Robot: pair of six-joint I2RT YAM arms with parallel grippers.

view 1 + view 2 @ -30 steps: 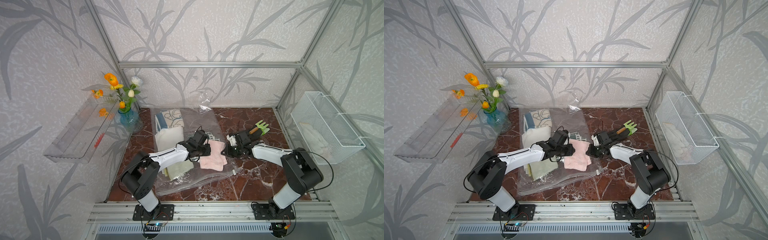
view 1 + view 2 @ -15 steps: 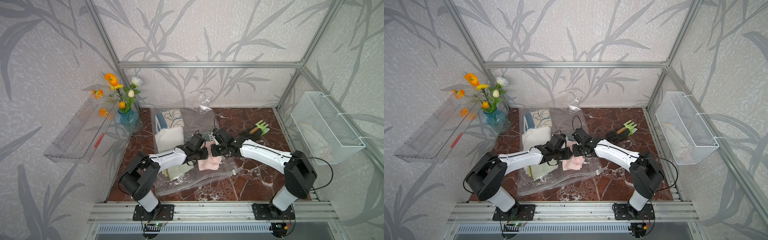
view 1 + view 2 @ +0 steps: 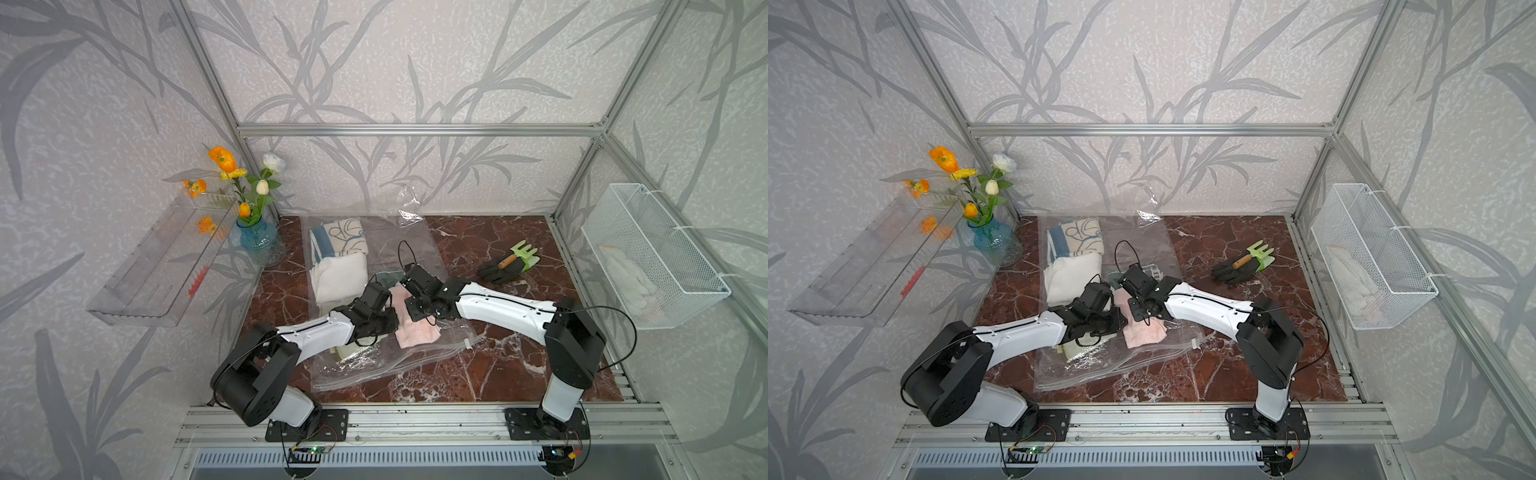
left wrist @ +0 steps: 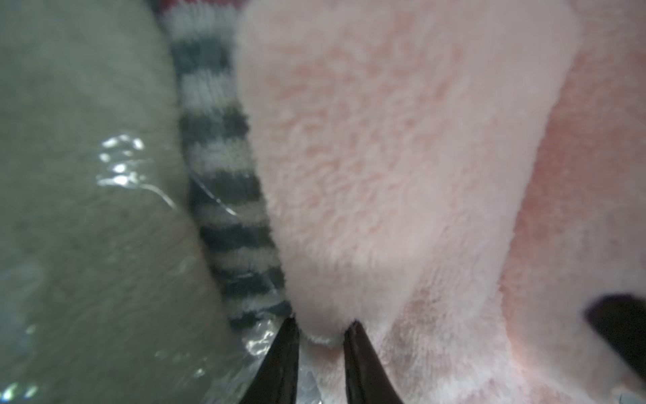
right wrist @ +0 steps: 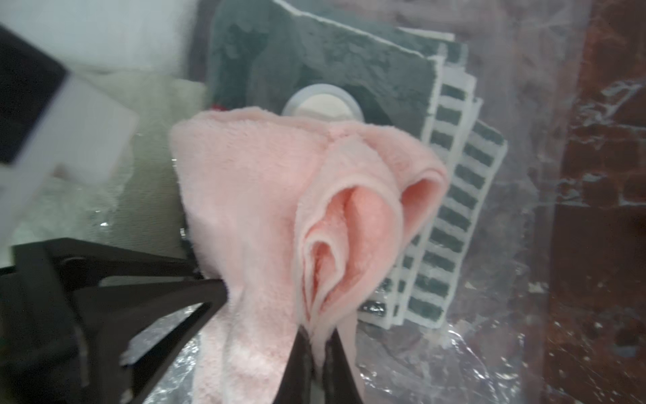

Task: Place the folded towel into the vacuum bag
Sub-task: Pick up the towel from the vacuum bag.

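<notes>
The pink folded towel [image 3: 417, 330] [image 3: 1144, 332] hangs bunched between both grippers, over the top of the vacuum bag [image 3: 374, 365] [image 3: 1100, 370]. That bag is clear crinkly plastic lying flat on the marble table. My left gripper [image 3: 392, 319] [image 4: 323, 323] is shut on a fold of the towel [image 4: 384, 157]. Shut on the layered edge of the towel [image 5: 262, 196] is my right gripper [image 3: 409, 312] [image 5: 318, 335]. The bag's white valve [image 5: 323, 105] shows just past the towel. The towel is outside the plastic.
Inside the bag lie a white towel [image 3: 338, 276], a patterned one [image 3: 338, 235] and a grey striped one [image 5: 451, 196]. A black glove and a green garden fork lie at the back right. A flower vase [image 3: 253, 241], a clear shelf [image 3: 158, 266] and a wire basket [image 3: 652, 257] line the sides.
My right gripper has travelled left with the towel's edge, close up to the left gripper. The towel, spread flat before, is now bunched and sits further left.
</notes>
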